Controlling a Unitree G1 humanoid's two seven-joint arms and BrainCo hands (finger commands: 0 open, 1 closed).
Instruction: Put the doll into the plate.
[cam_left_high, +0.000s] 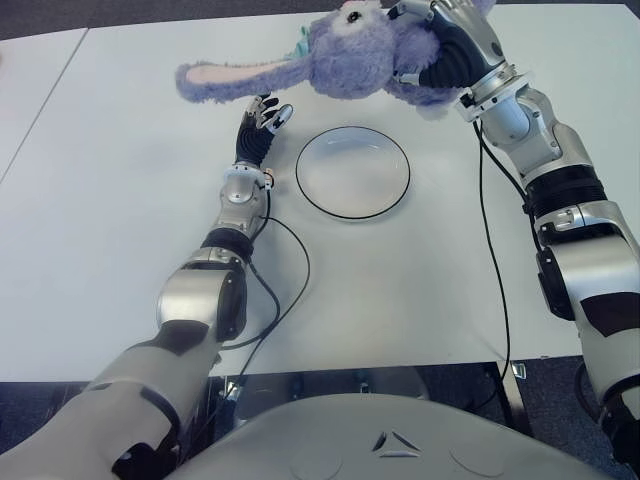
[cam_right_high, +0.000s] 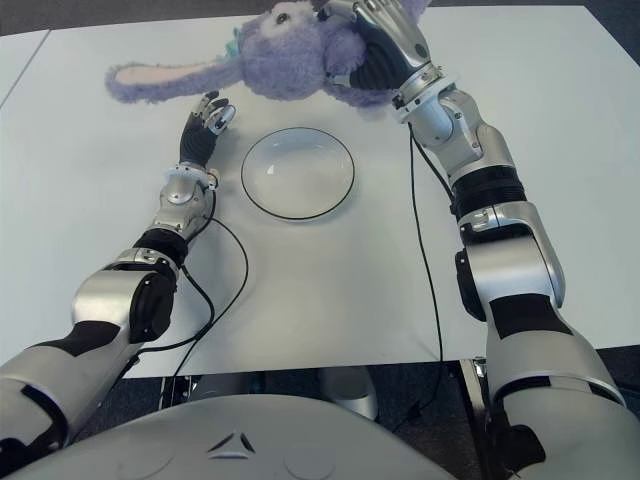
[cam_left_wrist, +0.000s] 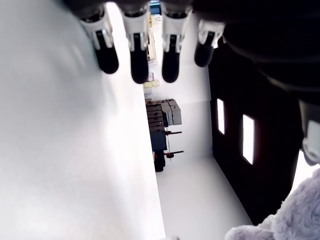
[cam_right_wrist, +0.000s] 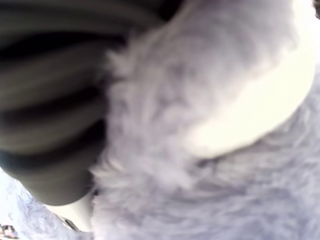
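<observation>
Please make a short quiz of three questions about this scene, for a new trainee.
1. True or false: the doll already lies in the plate.
2. Which hand grasps the doll? A) left hand B) right hand C) neither
3. Fill in: the left hand shows beside the plate, on its ____ side, with fingers extended and holding nothing.

Key:
1. False. The plate holds nothing; the doll is up beyond its far rim.
2. B. The right hand is closed on the purple fur.
3. Left.
</observation>
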